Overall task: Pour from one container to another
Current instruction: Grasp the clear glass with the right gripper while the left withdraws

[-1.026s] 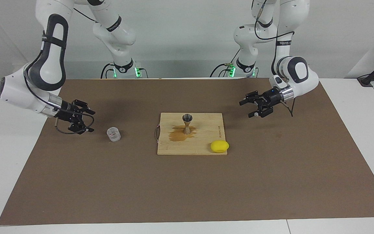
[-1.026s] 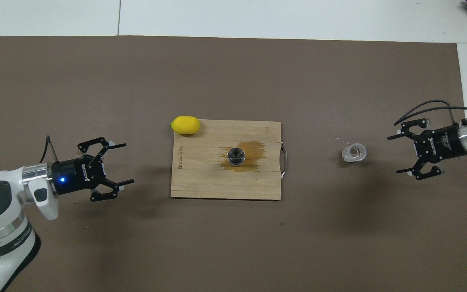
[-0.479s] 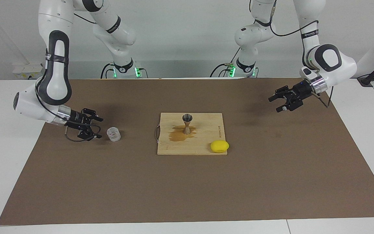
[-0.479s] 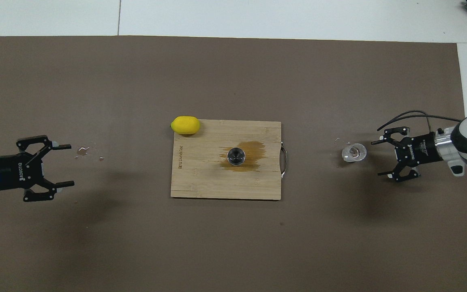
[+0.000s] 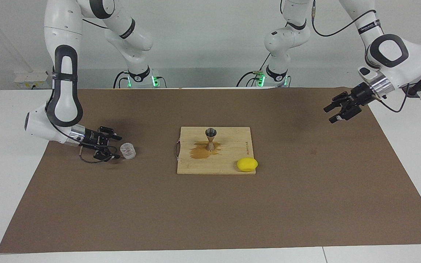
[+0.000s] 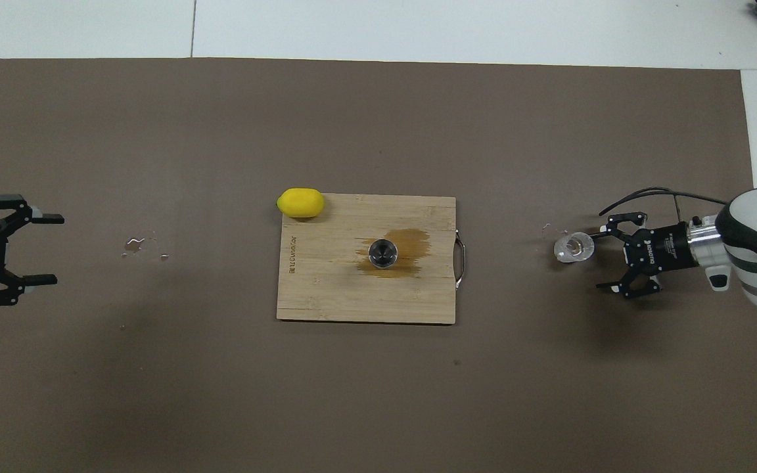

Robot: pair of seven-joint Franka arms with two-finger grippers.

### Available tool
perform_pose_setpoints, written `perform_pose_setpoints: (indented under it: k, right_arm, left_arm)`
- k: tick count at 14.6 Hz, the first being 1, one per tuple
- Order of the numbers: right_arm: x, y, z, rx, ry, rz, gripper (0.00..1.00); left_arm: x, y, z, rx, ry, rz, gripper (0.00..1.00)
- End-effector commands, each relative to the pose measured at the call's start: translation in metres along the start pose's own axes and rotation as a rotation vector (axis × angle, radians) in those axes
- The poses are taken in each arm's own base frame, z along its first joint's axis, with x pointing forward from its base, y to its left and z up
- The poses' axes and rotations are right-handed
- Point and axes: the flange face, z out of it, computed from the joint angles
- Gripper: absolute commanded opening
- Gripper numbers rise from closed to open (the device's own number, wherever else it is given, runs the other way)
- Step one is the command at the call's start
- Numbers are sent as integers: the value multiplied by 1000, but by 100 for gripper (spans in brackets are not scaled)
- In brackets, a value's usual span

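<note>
The clear squat cup (image 5: 128, 150) stands upright on the brown mat toward the right arm's end of the table; it also shows in the overhead view (image 6: 573, 247). My right gripper (image 5: 118, 147) is open and low, right beside the cup, with its fingertips level with the cup's side (image 6: 598, 259). The cup is not between the fingers. The metal jigger (image 5: 210, 138) stands upright on the wooden board, on a brown wet stain (image 6: 382, 253). My left gripper (image 5: 329, 115) is open and empty, raised over the mat's edge at the left arm's end (image 6: 56, 248).
The wooden cutting board (image 5: 232, 146) lies mid-table, also in the overhead view (image 6: 326, 289). A yellow lemon (image 5: 247, 164) sits at the board's corner (image 6: 300, 202). Small wet drops (image 6: 135, 244) lie on the mat toward the left arm's end.
My right gripper has moved lower and closer to the clear cup, still open. My left gripper has drawn back and up toward the left arm's end of the table.
</note>
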Motion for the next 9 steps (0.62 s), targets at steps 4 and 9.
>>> perform_pose_setpoints:
  k: [4, 9]
  right_arm:
    - [-9, -1, 14, 39, -20, -26, 100]
    - [-18, -8, 22, 44, -20, -37, 99]
  left_arm:
    - [17, -43, -34, -91, -156, -7, 100]
    - [66, -87, -43, -161, -344, -159, 100]
